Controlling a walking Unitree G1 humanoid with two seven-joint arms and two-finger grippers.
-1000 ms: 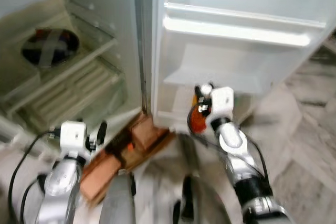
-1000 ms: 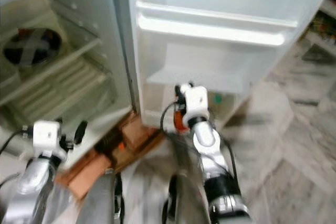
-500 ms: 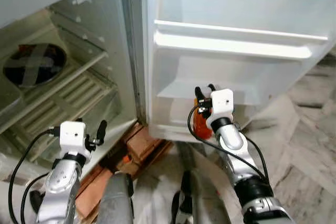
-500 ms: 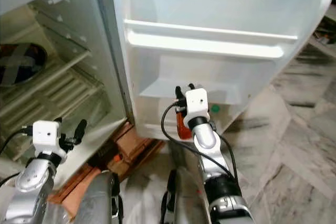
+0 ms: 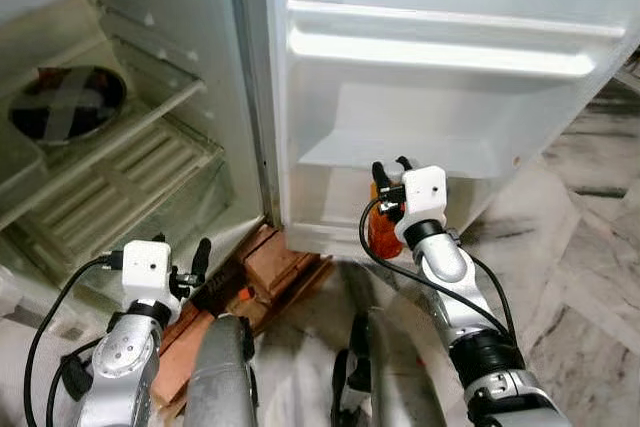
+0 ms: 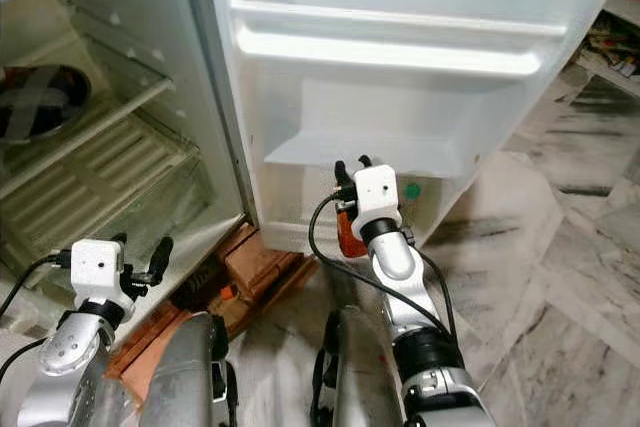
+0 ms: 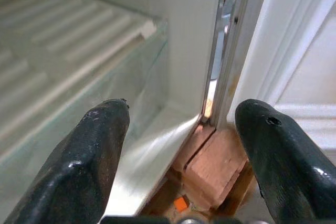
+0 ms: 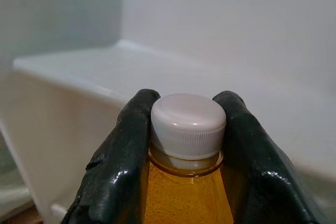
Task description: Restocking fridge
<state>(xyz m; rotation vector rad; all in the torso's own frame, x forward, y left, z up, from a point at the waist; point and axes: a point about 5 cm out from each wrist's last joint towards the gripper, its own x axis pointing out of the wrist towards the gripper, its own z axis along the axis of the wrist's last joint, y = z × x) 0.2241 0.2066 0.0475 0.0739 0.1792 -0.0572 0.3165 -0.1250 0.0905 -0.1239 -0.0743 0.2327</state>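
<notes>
An orange-filled bottle (image 5: 381, 233) with a white cap (image 8: 188, 124) hangs upright from my right gripper (image 5: 390, 165), which is shut on its neck just under the cap. The bottle is right in front of the open fridge door's lowest bin (image 5: 330, 202), below a white door shelf (image 5: 400, 152). My left gripper (image 7: 181, 116) is open and holds nothing. It is low by the fridge's bottom edge, facing the door hinge gap and the bricks (image 7: 215, 166).
Reddish bricks (image 5: 268, 265) prop up the fridge at the floor. Inside the fridge, a dark taped bowl (image 5: 66, 103) sits on a shelf above a ribbed crisper cover (image 5: 130, 167). A green cap (image 6: 411, 190) shows in the door's lowest bin. Marble floor (image 5: 580, 247) lies to the right.
The whole picture has shifted and sharpened as the camera moved. My right gripper keeps its hold on the bottle by the lowest door bin. The left arm sits slightly lower in view.
</notes>
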